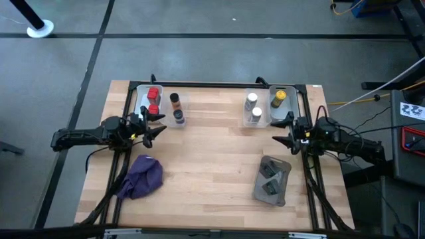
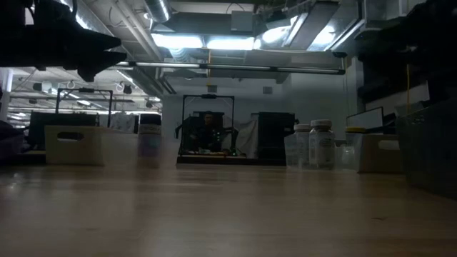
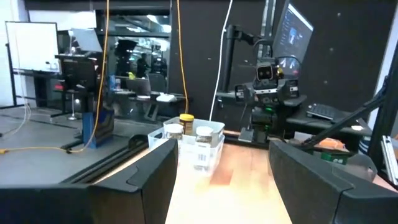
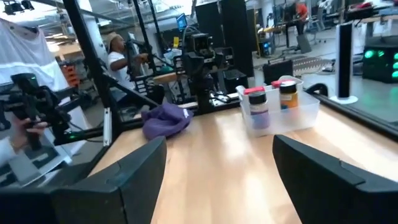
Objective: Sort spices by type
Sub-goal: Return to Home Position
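The purple cloth (image 1: 142,176) lies crumpled at the 7 o'clock corner of the table (image 1: 212,159), right beside the left arm's frame. If that arm swung low, it could snag the cloth and drag it.

The left gripper (image 1: 157,129) hovers at the table's 9 o'clock edge, fingers spread wide with nothing between them. The left clear bins (image 1: 165,97) sit near its tips. The red cubes (image 1: 153,99) are at 12 o'clock from the gripper, and the orange bottle (image 1: 174,99) and dark jar (image 1: 178,117) are at 1 o'clock. A careless turn could clip a bin wall and topple the bottles.

The right clear bins (image 1: 266,106) stand toward 1 o'clock on the table. They hold the white-capped bottles (image 1: 252,101) and the yellow-lidded jar (image 1: 279,97).

The right gripper (image 1: 287,131) waits at the 3 o'clock edge, also gaping and empty. The jar's bin is at 12 o'clock from it, so it runs the same nudging risk.

At the table's 5 o'clock the dark grey blocks (image 1: 271,174) rest in a grey see-through bin.
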